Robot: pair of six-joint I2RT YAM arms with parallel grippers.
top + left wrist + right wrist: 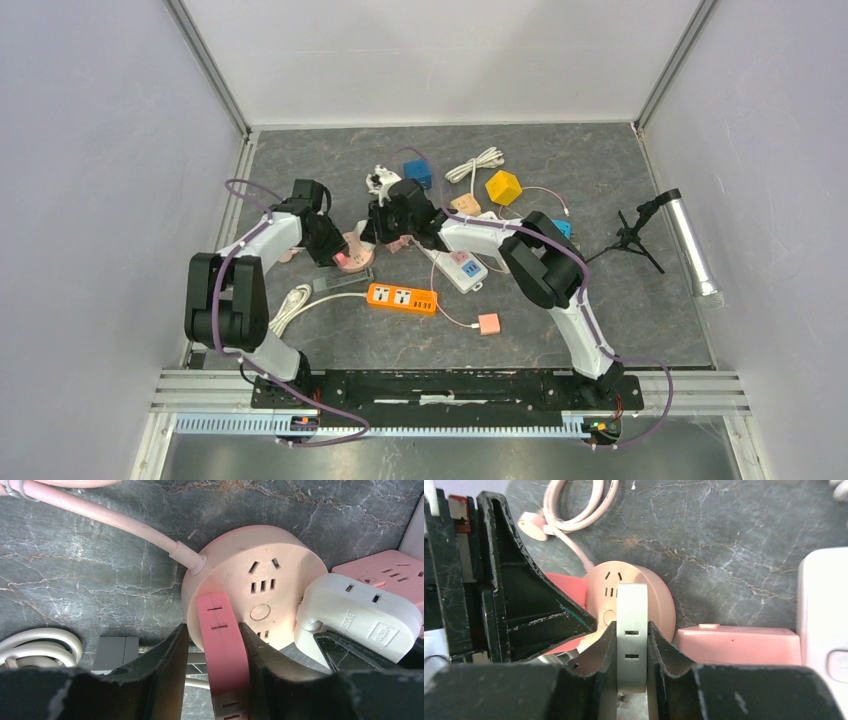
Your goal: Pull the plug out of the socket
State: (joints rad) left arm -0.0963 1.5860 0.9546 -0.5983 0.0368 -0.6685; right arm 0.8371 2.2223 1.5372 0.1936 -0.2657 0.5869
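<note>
Round pink socket [240,580] flat on a dark marbled table [640,310], left of centre, between both arms. Left gripper [212,626] part open around a pink plug [223,652] upright at the socket's edge. Right gripper [631,625] pinched onto a white plug [631,602] held above the same socket's edge, just beside the pink one. Pink rectangular block [739,645] close by the socket. Orange power strip [401,298] nearer the arm bases.
</note>
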